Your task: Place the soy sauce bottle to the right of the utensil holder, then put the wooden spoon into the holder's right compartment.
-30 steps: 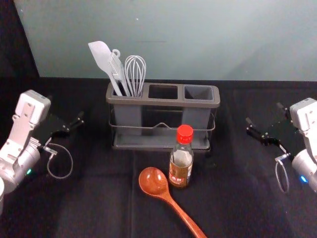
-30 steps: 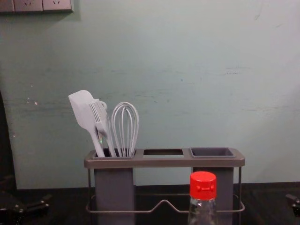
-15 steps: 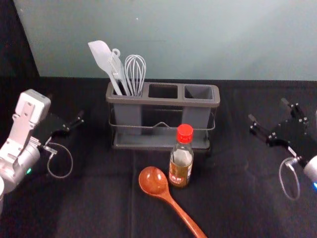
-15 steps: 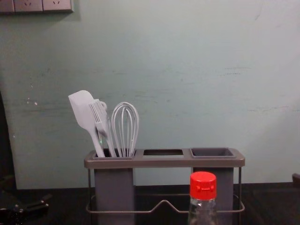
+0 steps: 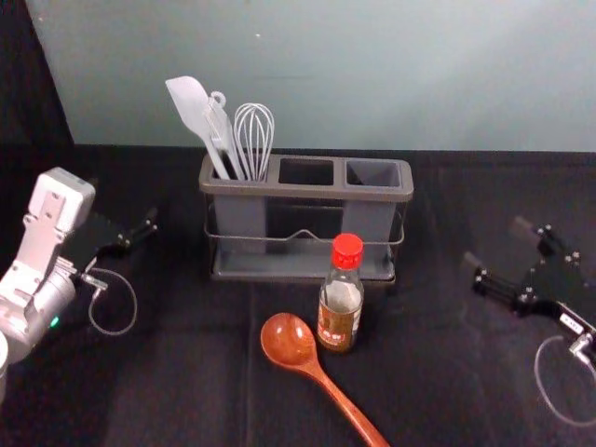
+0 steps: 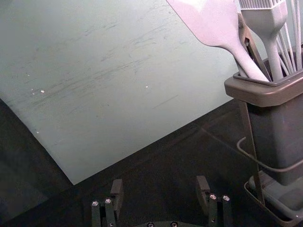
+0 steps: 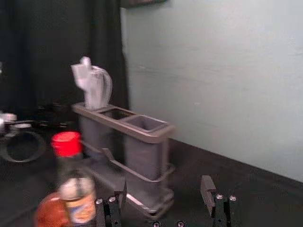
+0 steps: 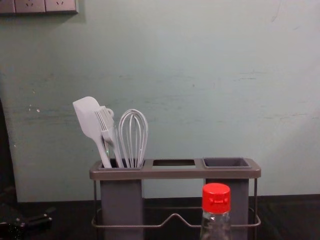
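In the head view the soy sauce bottle, red-capped, stands upright before the right half of the grey utensil holder. The wooden spoon lies beside it, its handle running toward the front. My right gripper is open at the right, well away from the bottle; in the right wrist view the right gripper has nothing between its fingers. At the left, my left gripper is parked; in the left wrist view the left gripper stands open and holds nothing.
A white spatula, a brush and a whisk stand in the holder's left compartment. Its right compartment holds nothing visible. A pale wall rises behind the black-covered table.
My right arm has shifted and its gripper has turned, the wrist moving toward the right and front in the head view. The left arm, bottle, spoon and holder have stayed put.
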Controlling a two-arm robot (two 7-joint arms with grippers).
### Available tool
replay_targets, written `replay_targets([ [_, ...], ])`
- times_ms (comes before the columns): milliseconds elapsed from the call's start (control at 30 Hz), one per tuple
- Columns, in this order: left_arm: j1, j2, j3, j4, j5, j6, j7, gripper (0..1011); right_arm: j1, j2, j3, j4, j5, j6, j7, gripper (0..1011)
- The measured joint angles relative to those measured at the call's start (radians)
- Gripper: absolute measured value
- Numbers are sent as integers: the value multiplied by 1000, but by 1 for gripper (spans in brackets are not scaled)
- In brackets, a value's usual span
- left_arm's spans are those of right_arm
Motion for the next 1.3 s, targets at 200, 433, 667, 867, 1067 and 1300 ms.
replay_targets([
  [200,0,0,0,0,0,0,0,1005,13,3,-13,13,74,12,144,1002],
  [433,0,0,0,0,0,0,0,1005,55,-16,-52,23,77,43,237,1003],
  [667,0,0,0,0,0,0,0,1005,121,-54,-113,22,5,91,276,1002],
  [867,0,0,0,0,0,0,0,1005,173,-89,-153,36,-38,132,286,1002],
  [1067,0,0,0,0,0,0,0,1005,232,-126,-189,62,-73,166,291,1002],
  [1300,0,0,0,0,0,0,0,1005,276,-160,-209,90,-84,180,291,1003],
])
